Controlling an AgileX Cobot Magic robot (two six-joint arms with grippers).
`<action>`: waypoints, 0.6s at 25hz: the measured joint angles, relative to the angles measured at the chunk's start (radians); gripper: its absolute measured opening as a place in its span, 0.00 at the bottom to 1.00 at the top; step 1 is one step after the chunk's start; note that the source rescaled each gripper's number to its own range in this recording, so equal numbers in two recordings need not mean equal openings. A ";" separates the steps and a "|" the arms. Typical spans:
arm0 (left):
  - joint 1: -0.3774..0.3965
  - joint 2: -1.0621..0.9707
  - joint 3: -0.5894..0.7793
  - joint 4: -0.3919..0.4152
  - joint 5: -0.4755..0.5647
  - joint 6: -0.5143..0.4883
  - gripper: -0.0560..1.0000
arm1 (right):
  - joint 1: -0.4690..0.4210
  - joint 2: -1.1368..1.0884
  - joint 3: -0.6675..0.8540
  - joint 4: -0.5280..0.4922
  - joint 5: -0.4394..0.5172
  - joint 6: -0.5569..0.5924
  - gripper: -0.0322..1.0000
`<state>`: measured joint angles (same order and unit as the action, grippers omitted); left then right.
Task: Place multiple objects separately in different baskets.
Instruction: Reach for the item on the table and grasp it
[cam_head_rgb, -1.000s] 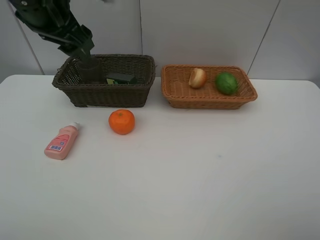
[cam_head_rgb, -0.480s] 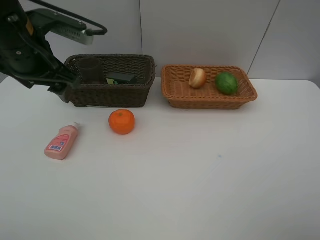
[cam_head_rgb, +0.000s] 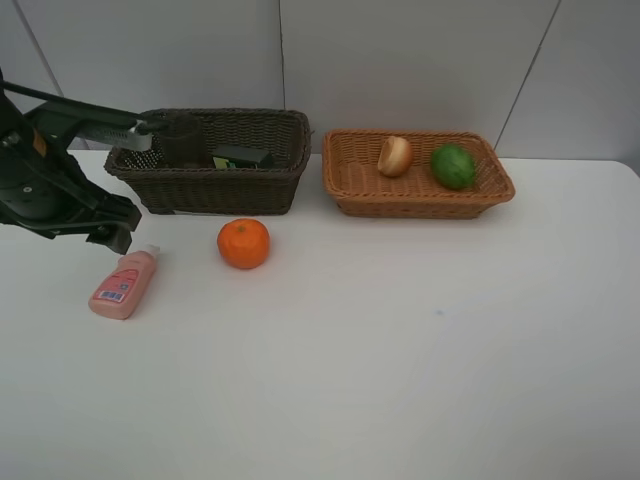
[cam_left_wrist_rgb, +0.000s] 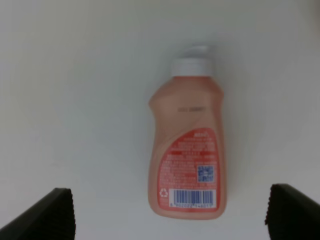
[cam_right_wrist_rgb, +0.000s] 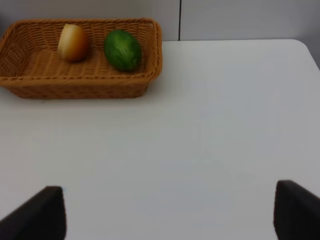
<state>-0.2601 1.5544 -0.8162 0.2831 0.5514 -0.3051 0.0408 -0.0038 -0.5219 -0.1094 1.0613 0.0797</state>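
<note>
The small pink bottle (cam_head_rgb: 124, 284) lies flat on the white table (cam_head_rgb: 400, 350), left of the mandarin (cam_head_rgb: 244, 243) and nearer than the dark basket (cam_head_rgb: 215, 192). Its long axis runs near to far, leaning slightly right, with the white cap at the far end pointing towards that basket. The left gripper (cam_head_rgb: 118, 236) hovers over it, jaws spread wide, holding nothing. The right gripper (cam_right_wrist_rgb: 170, 212) is likewise spread and empty.

Jaws spread wide: left end effector (cam_left_wrist_rgb: 172, 214), right end effector (cam_right_wrist_rgb: 170, 212).
</note>
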 joint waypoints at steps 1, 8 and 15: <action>0.011 0.009 0.015 -0.001 -0.027 -0.001 0.99 | 0.000 0.000 0.000 0.000 0.000 0.000 0.84; 0.023 0.105 0.042 -0.007 -0.193 -0.020 0.99 | 0.000 0.000 0.000 0.000 0.000 0.000 0.84; 0.023 0.210 0.042 -0.013 -0.253 -0.041 0.99 | 0.000 0.000 0.000 0.000 0.000 0.000 0.84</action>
<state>-0.2369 1.7645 -0.7740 0.2701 0.2980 -0.3462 0.0408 -0.0038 -0.5219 -0.1094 1.0613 0.0797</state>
